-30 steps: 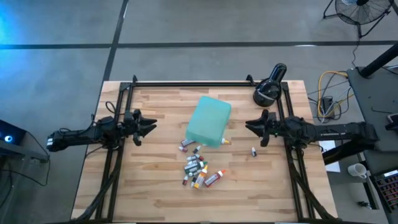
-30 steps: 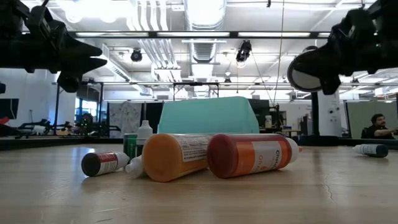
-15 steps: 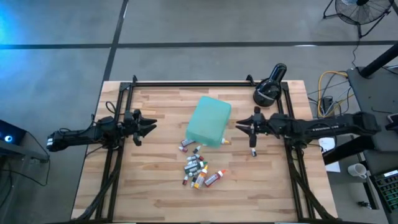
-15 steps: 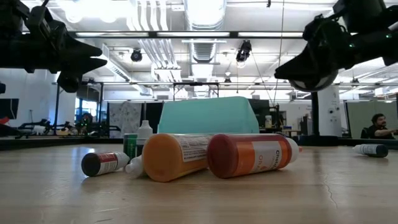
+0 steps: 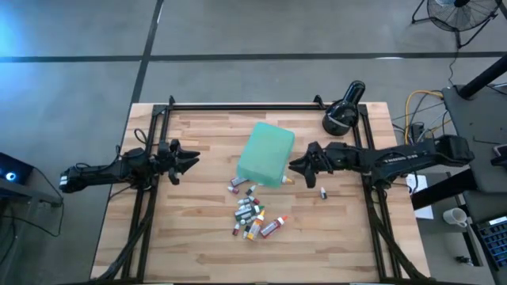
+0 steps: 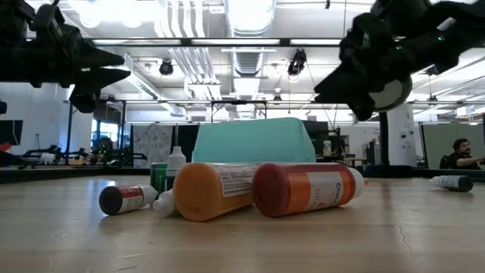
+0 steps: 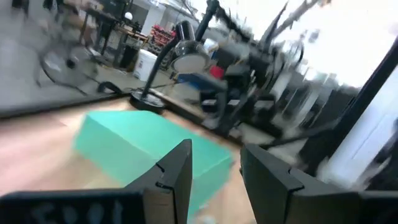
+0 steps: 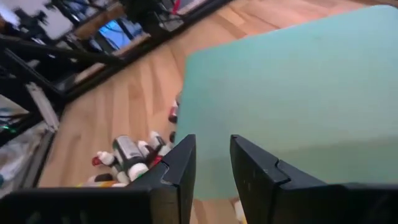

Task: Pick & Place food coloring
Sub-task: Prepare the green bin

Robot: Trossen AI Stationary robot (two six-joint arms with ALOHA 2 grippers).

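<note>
Worktop: a pale wooden slatted worktop is carrying everything; a black round lamp-like device is sitting at its far right corner.

Task's things: the tiny white-capped food coloring bottles – red, orange, green and others – are lying heaped near the middle of the worktop, on the near side of a translucent teal rectangular plastic tray. A yellowish stray bottle is lying touching or just beside the tray's near right corner, and a lone small bottle is lying apart, further to the right.

Right claw: the right claw is being held above the worktop, pointing at the tray's right edge; its fingers are being kept narrowly apart with nothing between them.

Left claw: the left claw is being kept waiting over the left of the worktop, well apart from the bottles, its fingers parted and gripping nothing.

Deciding relation: the right claw is judged the nearer one – the stray bottle is lying just below and nearward of its tip, the lone bottle beside and behind it. Both are lying flat; the stray bottle's long axis seems to be running across the worktop, roughly in line with the reaching arm, so the fingers are likely to need turning across it.
</note>
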